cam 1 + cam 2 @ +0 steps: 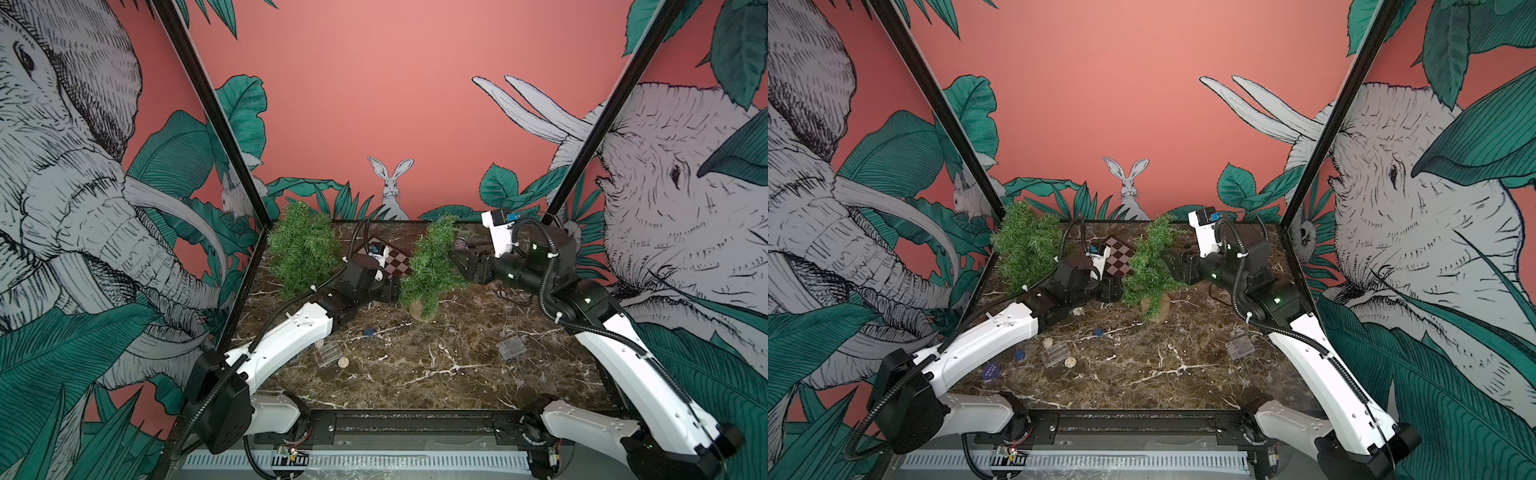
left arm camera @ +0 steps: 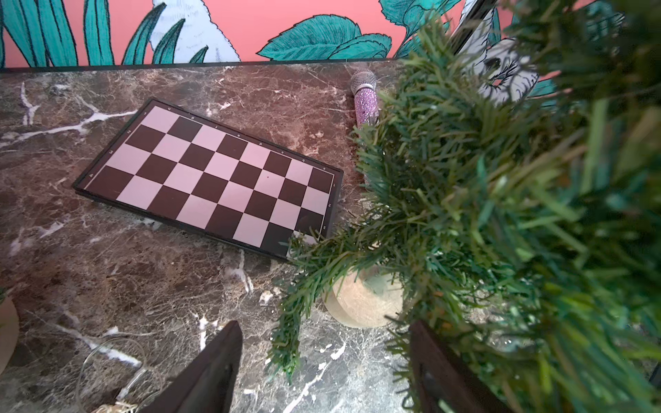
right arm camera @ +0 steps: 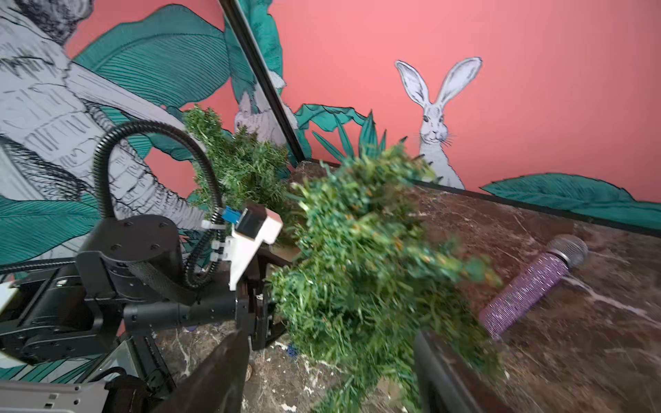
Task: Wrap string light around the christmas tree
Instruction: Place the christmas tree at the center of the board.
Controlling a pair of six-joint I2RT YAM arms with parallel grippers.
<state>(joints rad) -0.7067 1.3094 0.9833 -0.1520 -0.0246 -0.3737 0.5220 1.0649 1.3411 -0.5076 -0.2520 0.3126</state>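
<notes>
Left gripper (image 1: 388,291) and right gripper (image 1: 466,262) flank the tree (image 1: 432,266) in a top view. Left wrist: jaws apart, branches between; string light (image 2: 134,380) loose on the surface (image 2: 107,279). Right wrist: jaws apart around blurred branches.

Blurred throughout in the right wrist view: christmas tree (image 3: 368,268). In the left wrist view, nearest branches out of focus and cut by the frame edge. Half covered by drooping needles: tree base (image 2: 361,300). Behind the tree, microphone (image 2: 365,100) with its lower end lost among the branches. Cropped at the picture edge, only finger ends showing: left gripper (image 2: 323,329), right gripper (image 3: 331,334); in both top views merged with dark wrist housings beside the tree. Cropped thin loop of string light (image 2: 107,361); untraceable in the top views. Beside the tree, chessboard (image 1: 397,264) partly behind the left wrist.
</notes>
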